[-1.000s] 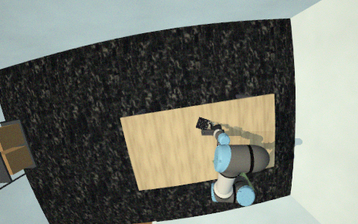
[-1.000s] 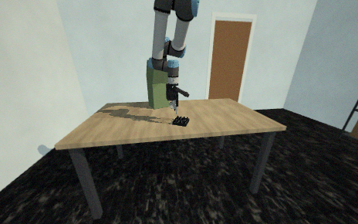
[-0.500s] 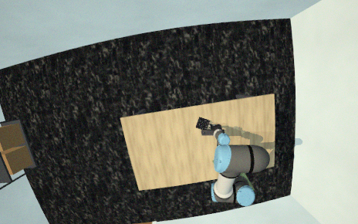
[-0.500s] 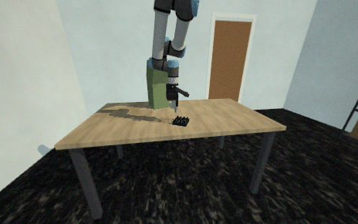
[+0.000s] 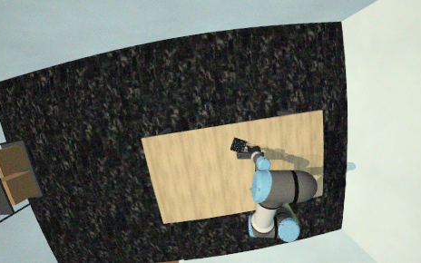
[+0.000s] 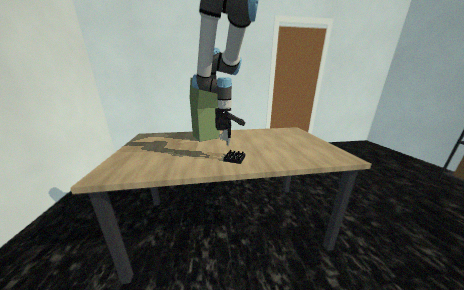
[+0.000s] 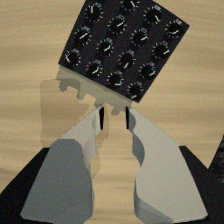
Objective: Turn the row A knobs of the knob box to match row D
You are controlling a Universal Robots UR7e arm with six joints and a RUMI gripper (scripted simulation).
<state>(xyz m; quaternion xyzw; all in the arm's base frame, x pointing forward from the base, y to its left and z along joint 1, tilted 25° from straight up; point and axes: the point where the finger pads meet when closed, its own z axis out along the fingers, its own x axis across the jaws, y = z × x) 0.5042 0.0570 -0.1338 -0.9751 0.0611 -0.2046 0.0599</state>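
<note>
The black knob box (image 7: 125,47) (image 5: 239,145) (image 6: 235,160) lies on the wooden table (image 5: 190,181) (image 6: 295,155) (image 7: 30,50), turned at an angle in the wrist view, with its rows of small white-marked knobs showing. My gripper (image 7: 114,108) (image 6: 228,141) hangs above the table just short of the box's near edge. Its fingers are drawn close together with only a narrow gap, and nothing is between them. It touches no knob. The marks on the knobs are too small to read.
The arm's green base block (image 6: 204,115) stands on the table behind the box. A shelf rack (image 5: 4,177) with brown boxes stands far off at the left of the room. A brown door (image 6: 295,80) is in the back wall.
</note>
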